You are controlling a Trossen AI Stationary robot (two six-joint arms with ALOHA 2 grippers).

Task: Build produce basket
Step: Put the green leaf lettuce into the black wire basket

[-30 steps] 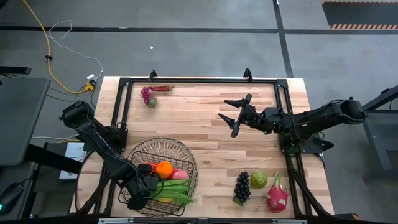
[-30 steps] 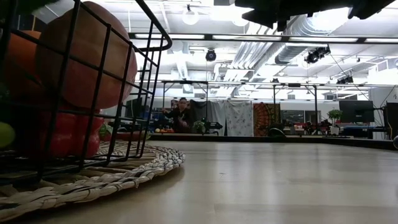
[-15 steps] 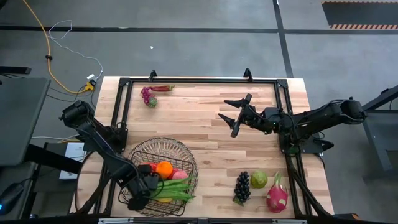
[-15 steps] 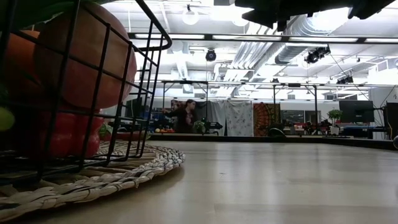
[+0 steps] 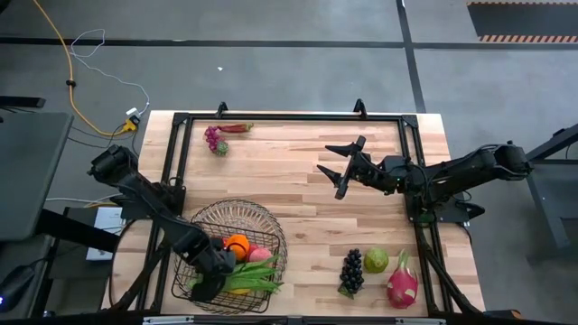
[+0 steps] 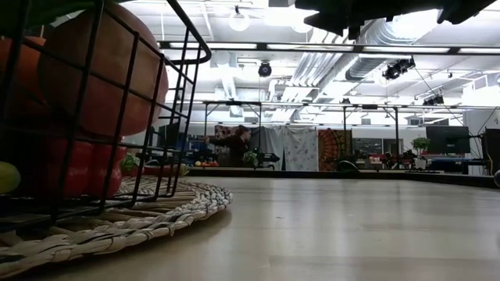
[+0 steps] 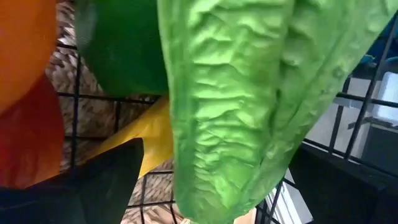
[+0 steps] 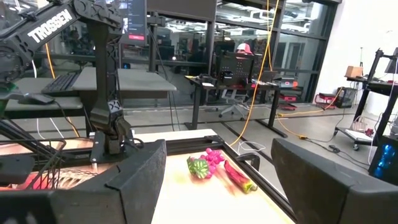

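Left hand (image 5: 209, 271) inside rectangular dark wire-mesh basket (image 5: 212, 217), grip unclear; green bean pods (image 5: 256, 275) lie left–right. Right hand (image 5: 338, 169) spread apart mid-tabletop.

The table (image 5: 298, 181) is light wood with a smooth top, and the basket (image 5: 271, 226) is thin black metal wire sitting on a rough woven straw mat (image 6: 156, 207). The green beans (image 7: 249, 106) look like bumpy, wrinkly plastic with a soft shine, and the orange (image 5: 237, 244) looks smooth. The arms are dark, matt plastic or metal, with a black metal frame (image 5: 289, 117) around the table.
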